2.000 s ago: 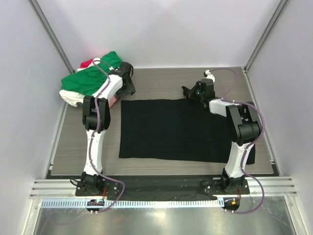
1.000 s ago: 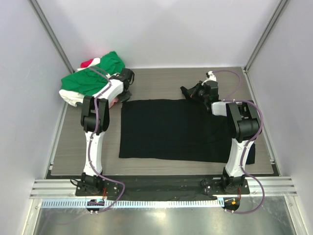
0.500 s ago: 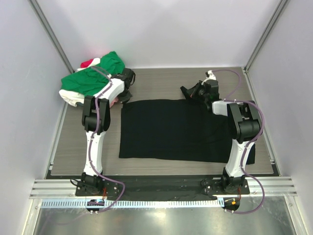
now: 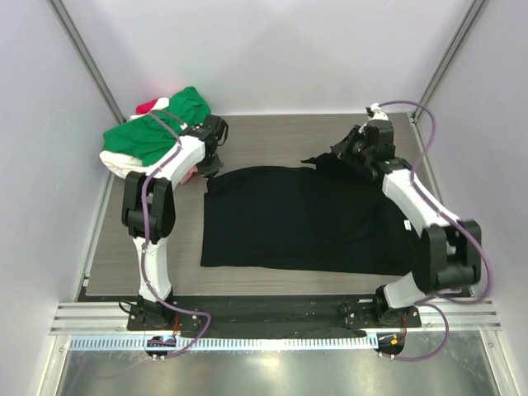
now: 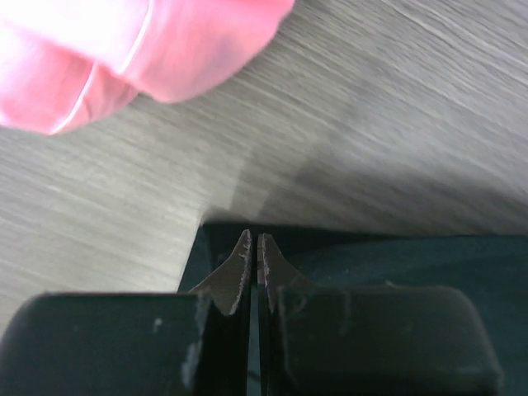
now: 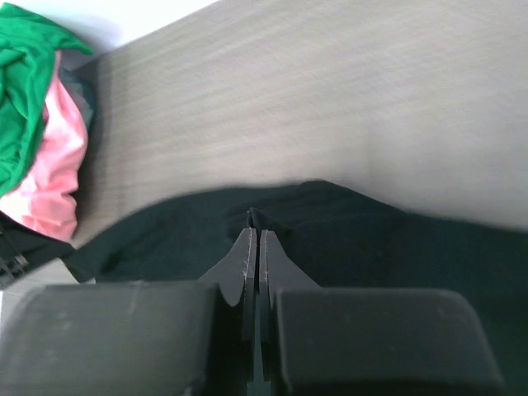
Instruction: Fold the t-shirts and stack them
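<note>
Black t-shirt (image 4: 305, 223) is lying spread across the middle of the table (image 4: 272, 136), mostly flat. Its right end is passing under my right arm.

My left jaws are pressing fully together, tips touching, at the black t-shirt's far-left corner. They are pinching the cloth edge there, and the corner is pulling up a little toward them.

My right jaws are also squeezing closed with no gap showing. They are gripping a fold on the black t-shirt's far edge, toward its right end, and the cloth is rising in a small ridge up to the tips. The far edge between the two grips is running unevenly rather than straight.

The other shirts are sitting in a heap to the left of the black t-shirt's far-left corner:
- green t-shirt (image 4: 153, 132) is draping over the top
- pink t-shirt (image 5: 124, 49) is bulging out just beside my left jaws, not touching them
- white t-shirt (image 4: 120, 165) is showing low on the heap's near side
- red t-shirt (image 4: 148, 106) is peeking out on the far side
</note>
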You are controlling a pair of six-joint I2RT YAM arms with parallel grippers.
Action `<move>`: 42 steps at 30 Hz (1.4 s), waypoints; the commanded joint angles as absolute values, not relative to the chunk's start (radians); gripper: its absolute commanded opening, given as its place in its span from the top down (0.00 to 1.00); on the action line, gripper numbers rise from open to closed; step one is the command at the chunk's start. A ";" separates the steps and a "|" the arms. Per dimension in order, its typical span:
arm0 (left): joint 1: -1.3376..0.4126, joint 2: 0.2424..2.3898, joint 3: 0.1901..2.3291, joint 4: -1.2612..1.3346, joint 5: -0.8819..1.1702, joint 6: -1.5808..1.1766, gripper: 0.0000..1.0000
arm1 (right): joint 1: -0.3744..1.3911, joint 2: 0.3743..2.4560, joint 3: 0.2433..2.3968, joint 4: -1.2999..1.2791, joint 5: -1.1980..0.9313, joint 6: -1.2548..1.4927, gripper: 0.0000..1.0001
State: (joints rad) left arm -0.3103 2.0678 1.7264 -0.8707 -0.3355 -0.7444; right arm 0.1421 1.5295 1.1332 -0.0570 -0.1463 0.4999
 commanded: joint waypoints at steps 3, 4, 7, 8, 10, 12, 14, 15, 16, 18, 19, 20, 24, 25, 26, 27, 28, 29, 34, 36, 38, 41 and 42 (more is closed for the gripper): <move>-0.327 1.956 1.664 -0.842 -0.322 -0.701 1.00 | 0.140 1.271 1.013 -0.320 0.038 0.471 0.99; -0.330 1.947 1.651 -0.841 -0.324 -0.700 1.00 | 0.140 1.234 0.991 -0.333 0.052 0.474 0.99; -0.334 1.899 1.582 -0.819 -0.339 -0.692 1.00 | 0.140 1.128 0.905 -0.360 0.058 0.520 0.99; -0.339 1.890 1.565 -0.809 -0.344 -0.690 1.00 | 0.138 1.103 0.885 -0.365 0.055 0.537 0.99; -0.342 1.853 1.511 -0.798 -0.365 -0.681 1.00 | 0.138 1.048 0.827 -0.383 0.077 0.590 0.99; -0.350 1.813 1.456 -0.776 -0.396 -0.675 1.00 | 0.137 0.968 0.777 -0.409 0.110 0.641 0.99; -0.353 1.784 1.416 -0.747 -0.402 -0.661 1.00 | 0.138 0.895 0.752 -0.434 0.179 0.672 0.99; -0.356 1.761 1.401 -0.741 -0.414 -0.660 1.00 | 0.137 0.875 0.732 -0.460 0.202 0.704 0.99; -0.357 1.749 1.369 -0.730 -0.417 -0.658 1.00 | 0.137 0.850 0.723 -0.474 0.247 0.719 0.99; -0.362 1.732 1.344 -0.721 -0.428 -0.655 1.00 | 0.137 0.790 0.704 -0.520 0.293 0.756 0.99; -0.367 1.717 1.319 -0.715 -0.437 -0.647 1.00 | 0.137 0.772 0.698 -0.538 0.357 0.790 0.99; -0.370 1.710 1.309 -0.704 -0.443 -0.646 1.00 | 0.137 0.752 0.693 -0.561 0.388 0.811 0.99; -0.376 1.672 1.244 -0.673 -0.448 -0.643 1.00 | 0.137 0.649 0.650 -0.632 0.483 0.876 0.99; -0.374 1.666 1.233 -0.666 -0.449 -0.643 1.00 | 0.137 0.641 0.644 -0.641 0.494 0.887 0.99; -0.374 1.652 1.212 -0.657 -0.446 -0.646 1.00 | 0.135 0.634 0.641 -0.653 0.512 0.912 0.99; -0.374 1.649 1.204 -0.652 -0.445 -0.647 1.00 | 0.137 0.629 0.634 -0.672 0.521 0.923 0.99; -0.376 1.644 1.195 -0.649 -0.443 -0.649 1.00 | 0.137 0.621 0.630 -0.684 0.538 0.937 0.99; -0.377 1.638 1.187 -0.647 -0.440 -0.650 1.00 | 0.137 0.618 0.626 -0.699 0.552 0.955 0.99; -0.397 1.597 1.114 -0.635 -0.439 -0.686 1.00 | 0.137 0.566 0.578 -0.755 0.601 1.058 0.99; -0.402 1.563 1.069 -0.632 -0.436 -0.702 1.00 | 0.137 0.525 0.554 -0.770 0.612 1.097 0.99; -0.406 1.530 1.037 -0.635 -0.433 -0.727 0.96 | 0.137 0.490 0.546 -0.781 0.629 1.109 0.94; -0.407 1.439 0.982 -0.646 -0.446 -0.750 0.46 | 0.137 0.479 0.558 -0.775 0.626 1.083 0.24; -0.405 1.413 0.974 -0.650 -0.455 -0.756 0.40 | 0.137 0.492 0.578 -0.761 0.621 1.069 0.19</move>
